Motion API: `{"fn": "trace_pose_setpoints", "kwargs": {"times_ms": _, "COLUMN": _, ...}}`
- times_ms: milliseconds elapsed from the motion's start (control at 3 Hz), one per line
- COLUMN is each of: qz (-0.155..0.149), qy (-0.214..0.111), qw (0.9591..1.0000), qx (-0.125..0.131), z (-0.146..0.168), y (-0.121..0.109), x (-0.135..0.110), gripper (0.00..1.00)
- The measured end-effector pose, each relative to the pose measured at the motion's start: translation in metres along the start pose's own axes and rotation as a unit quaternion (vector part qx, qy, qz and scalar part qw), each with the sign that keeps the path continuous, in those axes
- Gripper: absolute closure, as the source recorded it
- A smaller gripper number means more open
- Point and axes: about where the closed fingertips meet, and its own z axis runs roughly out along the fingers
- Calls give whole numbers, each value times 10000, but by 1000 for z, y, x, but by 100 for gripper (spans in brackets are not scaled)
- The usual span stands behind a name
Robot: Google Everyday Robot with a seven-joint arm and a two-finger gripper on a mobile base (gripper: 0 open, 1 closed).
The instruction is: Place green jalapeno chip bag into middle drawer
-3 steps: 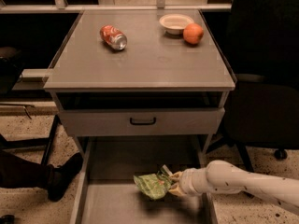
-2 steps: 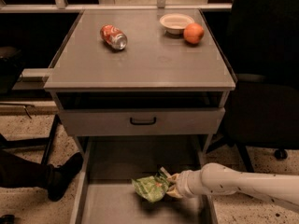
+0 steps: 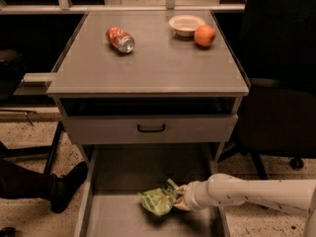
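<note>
Your gripper (image 3: 178,198) reaches in from 4 o'clock, fingers clamped on the right edge of the green jalapeno chip bag (image 3: 157,201) | bag crumpled, within the open middle drawer (image 3: 114,217), about midway between its side walls; resting or held clear, you cannot tell | above: closed drawer front (image 3: 197,128) | tabletop (image 3: 163,65): red soda can (image 3: 120,39) on its side at 11 o'clock, orange (image 3: 204,35) just beside bowl (image 3: 186,24) at 1 o'clock

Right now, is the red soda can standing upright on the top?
No, the red soda can lies on its side on the cabinet top; the hand is low, at the green chip bag.
</note>
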Motion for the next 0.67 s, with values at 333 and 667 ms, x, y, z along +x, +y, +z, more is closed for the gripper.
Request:
{"fn": "trace_pose_setpoints", "kwargs": {"times_ms": 333, "qz": -1, "qy": 1, "qw": 10000, "qx": -1, "z": 0, "y": 0, "x": 0, "gripper": 81}}
{"fn": "trace_pose_setpoints", "kwargs": {"times_ms": 667, "qz": -1, "qy": 1, "qw": 10000, "qx": -1, "z": 0, "y": 0, "x": 0, "gripper": 58}}
